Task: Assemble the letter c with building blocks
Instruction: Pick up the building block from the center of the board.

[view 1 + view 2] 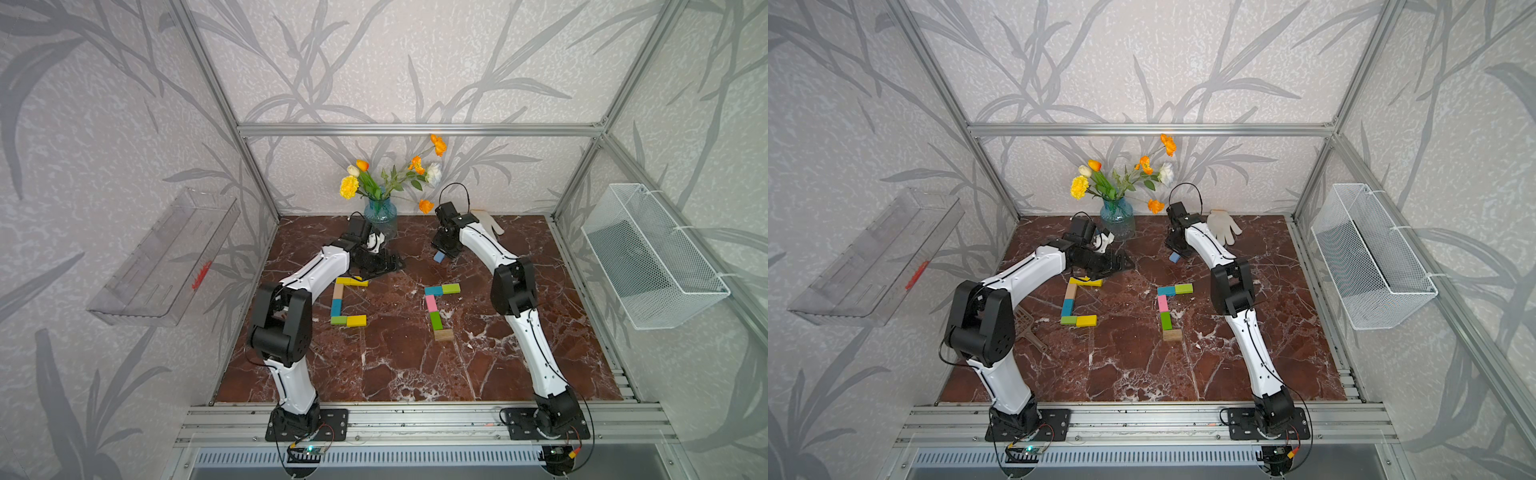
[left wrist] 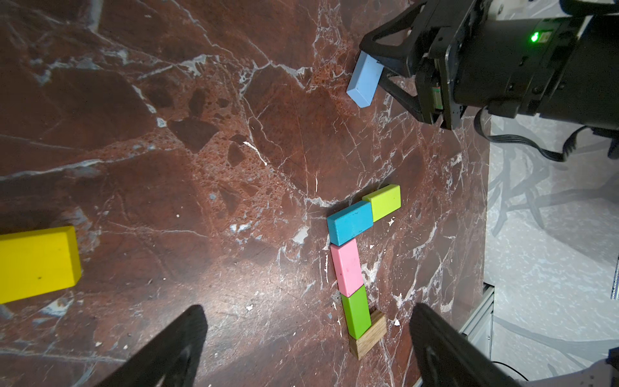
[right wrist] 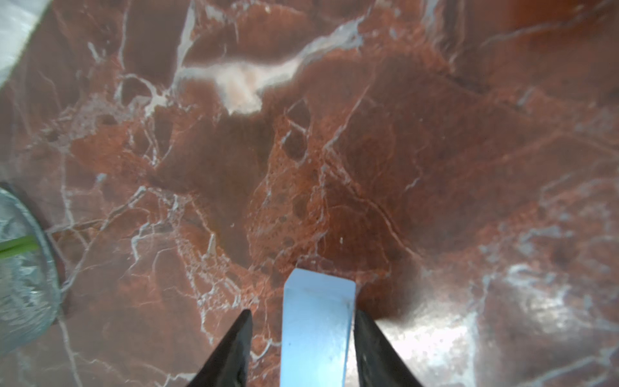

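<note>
My right gripper (image 1: 441,253) is part open around a light blue block (image 1: 439,258) lying on the marble at the back; the right wrist view shows the block (image 3: 318,321) between the fingers. Below it lie a teal block (image 1: 433,290), lime block (image 1: 451,288), pink block (image 1: 431,304), green block (image 1: 436,320) and tan block (image 1: 443,335), joined in a top bar and a left side. To the left, a squared C (image 1: 337,305) of yellow, tan, teal and green blocks lies under my left arm. My left gripper (image 2: 308,311) hovers open and empty beside its top yellow block (image 2: 37,261).
A glass vase of flowers (image 1: 380,216) stands at the back between the arms. A white glove (image 1: 1224,226) lies at the back right. A tan slotted tool (image 1: 1027,328) lies by the left arm. A wire basket (image 1: 652,257) and a clear tray (image 1: 166,257) hang on the side walls.
</note>
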{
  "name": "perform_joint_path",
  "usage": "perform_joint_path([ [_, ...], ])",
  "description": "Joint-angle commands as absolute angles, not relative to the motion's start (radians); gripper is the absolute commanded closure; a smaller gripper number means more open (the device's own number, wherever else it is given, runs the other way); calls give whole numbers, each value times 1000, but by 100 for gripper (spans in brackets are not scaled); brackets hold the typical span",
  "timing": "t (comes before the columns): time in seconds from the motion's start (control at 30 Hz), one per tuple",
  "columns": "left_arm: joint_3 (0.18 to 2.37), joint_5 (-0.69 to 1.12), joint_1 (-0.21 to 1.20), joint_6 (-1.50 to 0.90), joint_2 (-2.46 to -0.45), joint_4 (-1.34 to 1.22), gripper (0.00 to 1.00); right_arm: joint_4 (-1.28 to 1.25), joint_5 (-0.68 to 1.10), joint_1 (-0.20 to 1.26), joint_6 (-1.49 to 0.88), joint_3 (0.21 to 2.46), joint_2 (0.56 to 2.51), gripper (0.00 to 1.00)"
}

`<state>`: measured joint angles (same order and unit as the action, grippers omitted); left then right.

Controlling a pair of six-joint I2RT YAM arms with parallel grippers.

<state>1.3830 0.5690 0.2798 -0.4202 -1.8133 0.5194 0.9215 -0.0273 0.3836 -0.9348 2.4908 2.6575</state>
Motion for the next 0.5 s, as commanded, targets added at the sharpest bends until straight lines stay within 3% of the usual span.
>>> perform_joint_path([
  [0.0,1395,572,273,-416,-1812,515,5,1058,-72,390,-875,2562,2699,52],
  [0.47,1396,569,270,-417,-1816,515,5,1113,-106,399,-796,2556,2686,73],
])
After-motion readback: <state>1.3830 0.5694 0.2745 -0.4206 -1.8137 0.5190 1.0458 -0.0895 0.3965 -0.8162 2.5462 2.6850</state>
